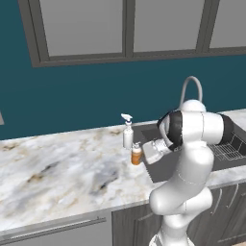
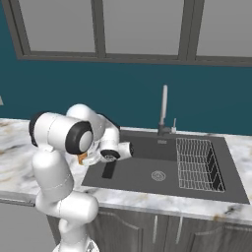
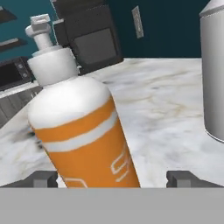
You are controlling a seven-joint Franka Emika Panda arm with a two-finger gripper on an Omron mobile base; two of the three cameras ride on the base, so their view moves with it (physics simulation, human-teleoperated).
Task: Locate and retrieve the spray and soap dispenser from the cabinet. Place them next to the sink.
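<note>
We see our gripper [image 3: 112, 178] with its jaws spread wide, the two dark fingertips [image 3: 43, 178] standing apart at either side of the soap dispenser [image 3: 81, 127], and neither appears to press on the bottle. From the hand, the soap dispenser sits directly ahead between the fingers, very close, its orange body crossed by a white band, a white shoulder above and a white pump head at the upper left; it leans in this view, though the camera itself may be rolled. To the right of the tool stands the white body of the spray [image 3: 213, 70], a little farther out than the dispenser and apart from it. On the orange body there is a pale outlined mark low on the side, but we cannot read it as any word or brand. In the left base view the soap dispenser [image 1: 136, 154] stands on the marble counter [image 1: 62, 163] just beside the edge of the sink [image 1: 163, 170], with the spray [image 1: 128, 133] just behind it and the hand close on its sink side. In the right base view the arm hides most of the bottle beside the sink [image 2: 162, 172].
</note>
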